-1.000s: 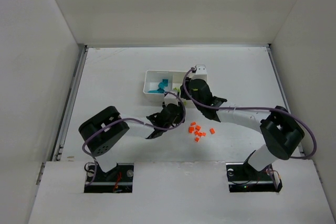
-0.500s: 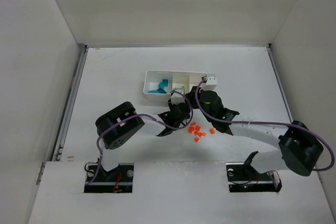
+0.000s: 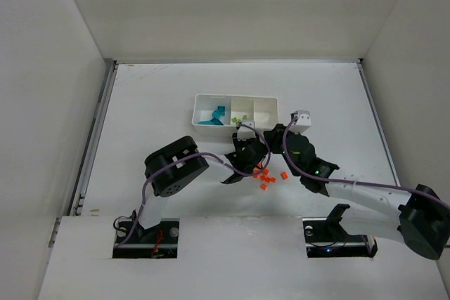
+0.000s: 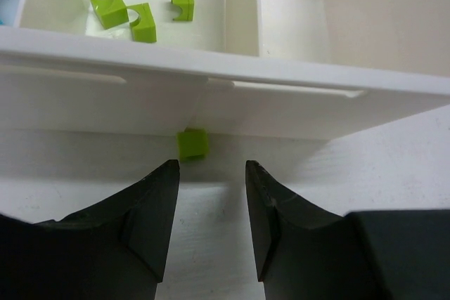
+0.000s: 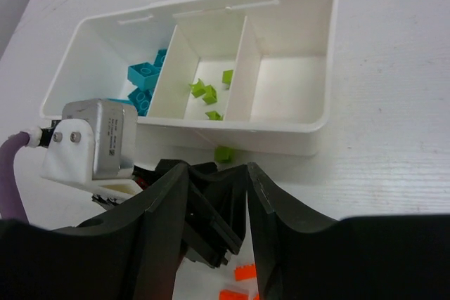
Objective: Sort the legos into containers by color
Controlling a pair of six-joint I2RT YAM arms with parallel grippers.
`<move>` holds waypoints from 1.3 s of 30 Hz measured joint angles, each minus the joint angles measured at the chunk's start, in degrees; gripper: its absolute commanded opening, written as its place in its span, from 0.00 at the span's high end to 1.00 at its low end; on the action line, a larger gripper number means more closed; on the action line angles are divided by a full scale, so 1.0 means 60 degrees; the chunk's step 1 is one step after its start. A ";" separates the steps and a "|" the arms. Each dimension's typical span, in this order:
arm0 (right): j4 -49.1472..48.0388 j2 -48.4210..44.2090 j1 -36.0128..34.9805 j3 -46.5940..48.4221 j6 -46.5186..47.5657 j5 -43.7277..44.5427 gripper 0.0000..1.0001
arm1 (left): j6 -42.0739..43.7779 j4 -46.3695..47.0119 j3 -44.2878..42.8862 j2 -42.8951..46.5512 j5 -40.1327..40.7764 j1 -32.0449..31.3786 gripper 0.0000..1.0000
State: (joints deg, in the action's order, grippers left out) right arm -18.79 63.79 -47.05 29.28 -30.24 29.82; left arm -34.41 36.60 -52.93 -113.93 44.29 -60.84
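Note:
The white tray (image 3: pixel 236 95) holds teal-blue bricks (image 3: pixel 213 116) in its left compartment and lime-green bricks (image 3: pixel 240 116) in the middle one. Its right compartment (image 5: pixel 288 86) looks empty. One lime-green brick (image 4: pixel 193 143) lies on the table against the tray's near wall, and it also shows in the right wrist view (image 5: pixel 223 153). My left gripper (image 4: pixel 211 166) is open and empty, its tips just short of that brick. My right gripper (image 5: pixel 216 168) is open and empty, close behind and above the left one. Several orange bricks (image 3: pixel 266 177) lie on the table near both grippers.
The two grippers crowd together just in front of the tray (image 5: pixel 309 138). The left wrist's camera box (image 5: pixel 95 142) and purple cable (image 5: pixel 10 180) sit near the right fingers. White walls enclose the table on three sides.
My right gripper has drawn back from over the tray toward the near right, uncovering it. My left gripper has moved right and forward to the tray's near wall.

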 measured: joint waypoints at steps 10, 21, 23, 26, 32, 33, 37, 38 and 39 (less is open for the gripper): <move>0.0266 -0.1767 -0.0160 -0.0656 -0.0226 0.0178 0.55 | -0.0022 0.0219 -0.0393 -0.0470 0.0310 0.0229 0.86; 0.0346 -0.2616 -0.0076 -0.0925 -0.0641 -0.0208 0.55 | 0.0244 -0.0036 0.1592 0.1836 -0.0084 -0.0262 0.87; 0.0433 -0.2867 0.0062 -0.1042 -0.0725 -0.0229 0.55 | 0.0284 -0.0102 0.1916 0.2685 -0.0182 -0.0375 0.87; 0.0597 -0.3136 0.0237 -0.1177 -0.0860 -0.0233 0.58 | 0.0339 -0.0189 0.2073 0.3759 -0.0401 -0.0321 0.86; 0.1348 -0.3246 0.0295 -0.1446 -0.1341 -0.0222 0.68 | 0.0335 -0.0313 0.1978 0.4885 -0.1377 0.0754 0.83; 0.1570 -0.3271 0.0291 -0.1508 -0.1457 -0.0193 0.68 | 0.0331 -0.0375 0.1876 0.4892 -0.1588 0.1045 0.83; 0.2790 -0.3453 0.0273 -0.1603 -0.2014 -0.0073 0.64 | 0.0306 -0.0820 0.1107 0.4539 -0.2539 0.2109 0.82; 0.3118 -0.3486 0.0273 -0.1603 -0.2146 -0.0047 0.61 | 0.0284 -0.0907 0.0831 0.4342 -0.2772 0.2320 0.82; 0.3432 -0.3508 0.0273 -0.1603 -0.2299 -0.0047 0.58 | 0.0255 -0.0958 0.0594 0.4142 -0.2965 0.2477 0.82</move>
State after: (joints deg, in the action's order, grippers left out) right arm 1.80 42.74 -45.41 19.66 -44.03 29.54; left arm -32.88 30.85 -49.36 -89.08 26.50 -45.98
